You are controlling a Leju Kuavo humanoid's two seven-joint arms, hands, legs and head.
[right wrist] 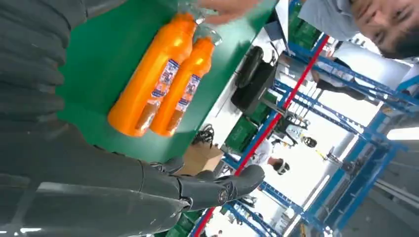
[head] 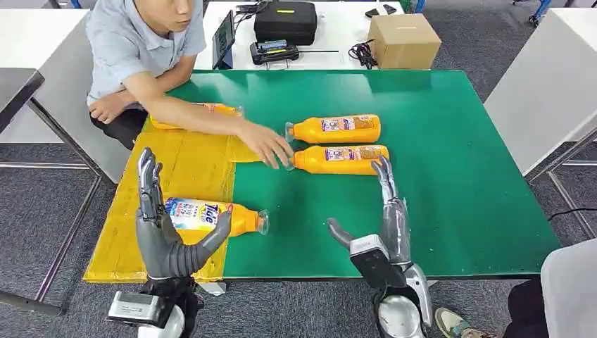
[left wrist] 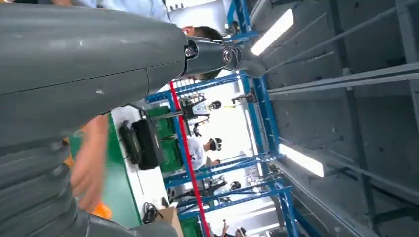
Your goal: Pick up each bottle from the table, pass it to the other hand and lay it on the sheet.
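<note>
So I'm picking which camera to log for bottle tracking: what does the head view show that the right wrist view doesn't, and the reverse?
Head view alone: the yellow sheet, the Tide bottle partly on it, another bottle behind the person's arm, and the left hand. Right wrist view alone: blue racking behind the table. Both: two orange bottles side by side on the green table, and the open right hand.

A: We see grey carpet floor (head: 464, 35) all around a green-topped table (head: 457, 176).

B: Behind it we have a white desk (head: 338, 39) carrying a black fabric case (head: 285, 20), a brown cardboard box (head: 404, 40) and a coil of black cable (head: 363, 53).

A: A white table edge (head: 542, 91) stands to one side.

B: Overhead we find long strip lights (left wrist: 302, 160) on a grey ceiling (left wrist: 356, 98), above blue metal racking (left wrist: 257, 113).
</note>
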